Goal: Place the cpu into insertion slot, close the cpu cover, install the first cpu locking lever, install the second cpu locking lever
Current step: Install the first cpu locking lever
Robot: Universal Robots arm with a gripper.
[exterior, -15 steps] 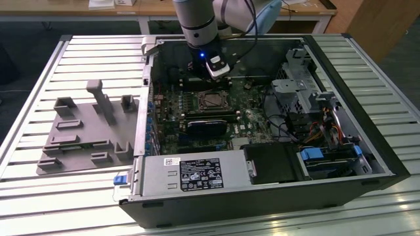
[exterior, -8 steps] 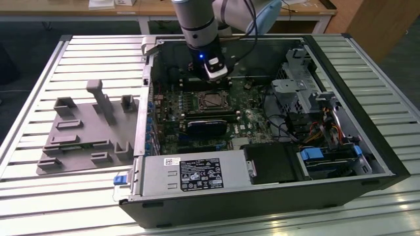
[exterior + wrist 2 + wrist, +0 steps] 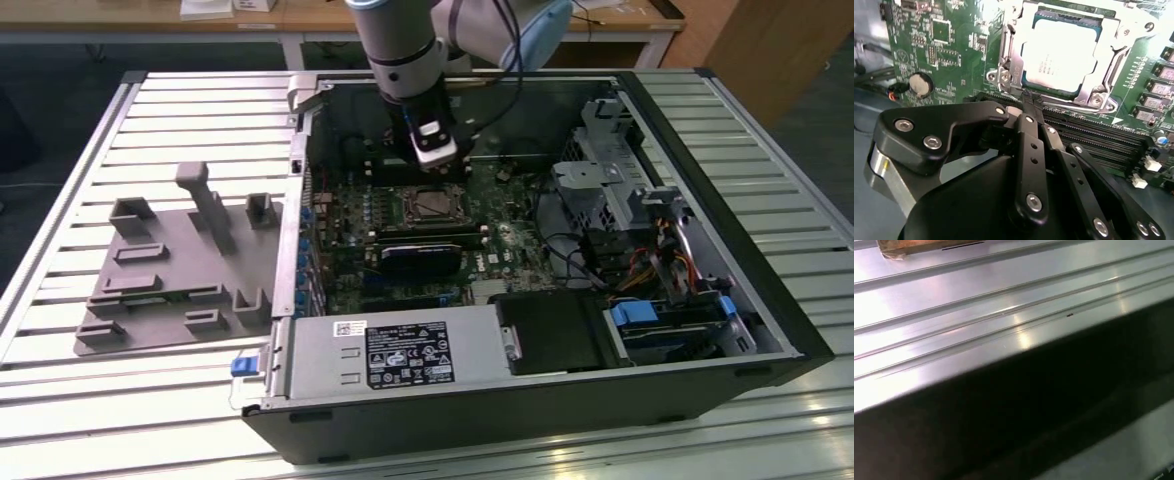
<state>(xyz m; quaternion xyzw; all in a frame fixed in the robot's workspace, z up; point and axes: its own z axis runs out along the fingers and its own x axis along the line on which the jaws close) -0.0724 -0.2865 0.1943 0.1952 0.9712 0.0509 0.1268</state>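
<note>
The cpu [image 3: 1061, 50], a square chip with a silvery top, lies in the insertion slot [image 3: 430, 206] on the green motherboard. The cpu cover [image 3: 1119, 45], a silvery metal frame, lies flat around it, and the chip shows through its window. A thin metal locking lever [image 3: 1003, 47] runs along one side of the frame. My gripper [image 3: 1030, 101] has its black fingers pressed together, with the tips at the edge of the cover beside the memory slots. In the exterior view the gripper [image 3: 437, 158] hangs just behind the socket, inside the open computer case.
Long black memory slots [image 3: 1094, 130] and a black card [image 3: 420, 258] lie close to the socket. The power supply [image 3: 387, 350] and drive cage [image 3: 641, 200] crowd the case. A grey fixture plate [image 3: 174, 270] stands at the exterior view's left on the ribbed metal table [image 3: 979, 300].
</note>
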